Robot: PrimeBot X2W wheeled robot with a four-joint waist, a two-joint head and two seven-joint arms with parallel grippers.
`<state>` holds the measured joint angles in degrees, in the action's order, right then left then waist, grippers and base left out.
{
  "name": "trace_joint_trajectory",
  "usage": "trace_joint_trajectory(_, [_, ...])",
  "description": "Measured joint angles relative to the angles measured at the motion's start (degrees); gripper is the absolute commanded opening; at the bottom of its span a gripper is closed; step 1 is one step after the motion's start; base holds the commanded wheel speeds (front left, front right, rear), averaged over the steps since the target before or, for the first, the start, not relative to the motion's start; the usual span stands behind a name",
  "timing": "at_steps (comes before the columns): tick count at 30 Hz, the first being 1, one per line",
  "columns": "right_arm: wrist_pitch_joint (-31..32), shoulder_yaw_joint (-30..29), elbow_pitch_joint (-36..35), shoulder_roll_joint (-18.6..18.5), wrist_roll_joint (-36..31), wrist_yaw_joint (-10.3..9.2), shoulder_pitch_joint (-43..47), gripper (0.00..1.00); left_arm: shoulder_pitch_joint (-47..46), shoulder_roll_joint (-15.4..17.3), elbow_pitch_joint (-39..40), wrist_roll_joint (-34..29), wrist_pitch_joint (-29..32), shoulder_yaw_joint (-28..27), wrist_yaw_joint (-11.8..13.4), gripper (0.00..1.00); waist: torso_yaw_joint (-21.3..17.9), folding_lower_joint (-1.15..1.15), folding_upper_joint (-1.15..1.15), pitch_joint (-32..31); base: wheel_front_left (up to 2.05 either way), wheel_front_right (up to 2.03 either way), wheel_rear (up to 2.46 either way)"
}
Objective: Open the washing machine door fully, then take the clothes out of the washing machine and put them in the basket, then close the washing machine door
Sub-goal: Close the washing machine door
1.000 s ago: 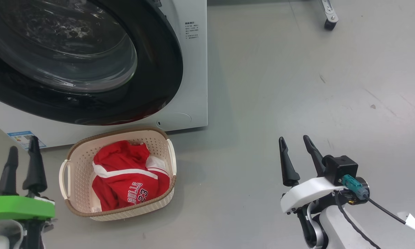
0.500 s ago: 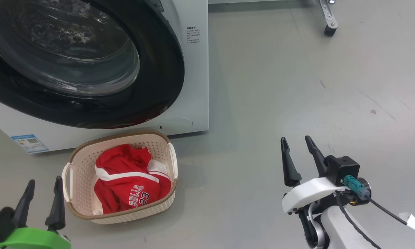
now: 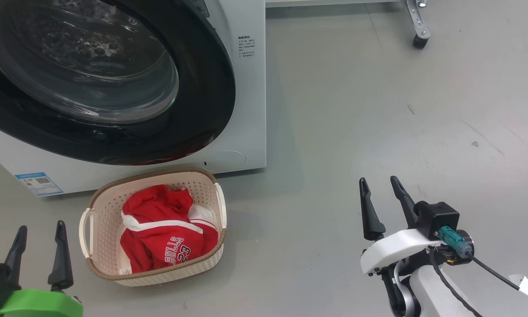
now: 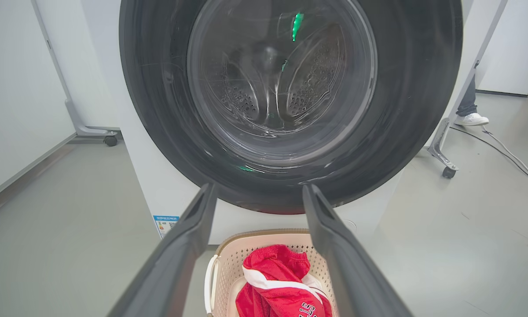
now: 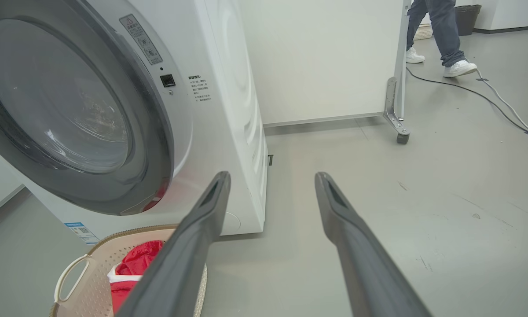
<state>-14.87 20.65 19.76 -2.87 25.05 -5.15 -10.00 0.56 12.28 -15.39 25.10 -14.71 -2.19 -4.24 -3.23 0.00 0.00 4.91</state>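
Red jersey clothes (image 3: 167, 233) with white trim and "BULLS 23" lettering are bunched up inside the small cream perforated plastic basket (image 3: 201, 193) with the brown rim. That basket sits on the grey floor (image 3: 356, 110) just in front of the big white front-loading washing machine (image 3: 246, 110), pretty much under the lower edge of its round glossy black door with the glass bowl window (image 3: 202, 110). Makes sense to put it there imo, anything pulled from the drum only has a short drop. Door looks ajar, its free edge off the machine front, and through the glass in the left wrist view I just see bare steel drum, so I'd guess the whole job is basically wrapped up apart from closing the door. Left end effector (image 3: 42, 226) hangs low near the basket's left handle, fingers apart, holding nothing. Right end effector (image 3: 377, 179) is well off to the right over bare floor, fingers also apart and empty. My read is both sit clear so nothing snags the basket or bumps the door. Someone's legs in jeans and white shoes (image 5: 444, 35) are way back behind the machine, no factor here
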Motion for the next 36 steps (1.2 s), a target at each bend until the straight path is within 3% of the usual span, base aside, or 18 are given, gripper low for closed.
trace_joint_trajectory(13, [0.0,0.0,-0.5,0.0,-0.4,0.02,0.0,1.0,2.0,-4.4,2.3,-5.3,0.0,-2.6,0.1,1.0,0.1,0.0,0.0,0.1,0.0,0.0,0.0])
trace_joint_trajectory(33, [0.0,0.0,-1.0,0.0,-0.6,0.04,0.0,1.0,2.4,-6.9,2.9,-9.5,0.0,-5.5,-1.7,1.0,0.5,0.0,0.0,0.7,0.0,0.0,0.0])
trace_joint_trajectory(34, [0.0,0.0,-1.2,0.0,-0.6,0.04,0.0,0.69,2.4,-7.0,2.9,-9.6,0.0,-5.7,-1.7,1.0,0.5,0.0,0.0,0.7,0.0,0.0,0.0])
trace_joint_trajectory(35, [0.0,0.0,-1.3,0.0,-0.6,0.04,0.0,0.46,2.4,-7.1,2.9,-9.6,0.0,-5.8,-1.7,1.0,0.5,0.0,0.0,0.8,0.0,0.0,0.0])
trace_joint_trajectory(36, [0.0,0.0,-1.7,0.0,-0.8,0.05,0.0,0.0,2.4,-7.2,2.9,-9.7,0.0,-6.0,-1.9,1.0,0.5,0.0,0.0,0.8,0.0,0.0,0.0])
